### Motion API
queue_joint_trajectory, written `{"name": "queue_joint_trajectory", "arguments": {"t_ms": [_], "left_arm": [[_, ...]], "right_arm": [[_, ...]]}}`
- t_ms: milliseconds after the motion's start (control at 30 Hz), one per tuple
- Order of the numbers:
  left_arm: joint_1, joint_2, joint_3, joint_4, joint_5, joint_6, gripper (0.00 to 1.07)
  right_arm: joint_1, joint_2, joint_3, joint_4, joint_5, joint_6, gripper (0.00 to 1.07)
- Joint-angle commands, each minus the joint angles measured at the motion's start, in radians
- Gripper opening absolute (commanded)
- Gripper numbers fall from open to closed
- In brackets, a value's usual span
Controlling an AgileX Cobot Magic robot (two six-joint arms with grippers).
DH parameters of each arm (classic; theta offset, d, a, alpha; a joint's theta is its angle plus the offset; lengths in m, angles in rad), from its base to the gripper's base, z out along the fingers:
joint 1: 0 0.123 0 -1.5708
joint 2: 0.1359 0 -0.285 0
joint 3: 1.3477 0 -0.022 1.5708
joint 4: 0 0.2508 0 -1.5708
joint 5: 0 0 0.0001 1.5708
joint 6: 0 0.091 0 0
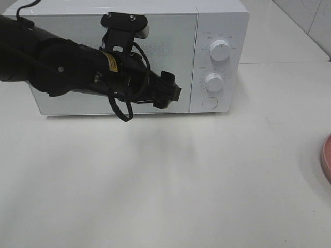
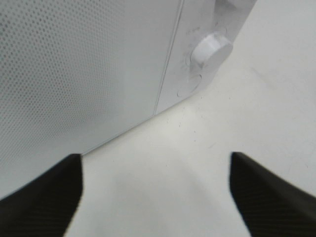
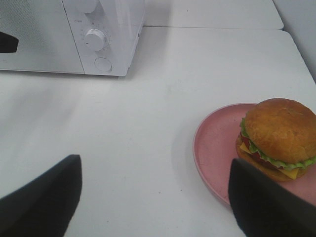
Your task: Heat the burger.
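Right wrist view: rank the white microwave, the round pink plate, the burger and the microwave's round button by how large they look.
1. White microwave, cut off by the frame.
2. Round pink plate, partly out of frame.
3. Golden-bun burger.
4. Round button.
The plate and burger sit nearer the camera, so true sizes stay unsure.

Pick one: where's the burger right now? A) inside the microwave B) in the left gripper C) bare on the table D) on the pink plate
D. The right wrist view shows the burger sitting on the pink plate, away from the closed microwave; the left gripper holds nothing.
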Motion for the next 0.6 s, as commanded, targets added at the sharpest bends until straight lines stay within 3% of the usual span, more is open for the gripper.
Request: {"name": "queue_joint_trajectory", "arguments": {"t_ms": [33, 600], "left_arm": [[-0.007, -0.048, 0.001, -0.017, 0.160, -0.006, 1.00], [-0.007, -0.154, 0.001, -0.092, 0.682, -0.003, 0.98]], "right_arm": [[-0.007, -0.024, 0.000, 0.003, -0.005, 0.000, 0.76], [-0.007, -0.024, 0.000, 0.003, -0.005, 0.000, 0.76]]}}
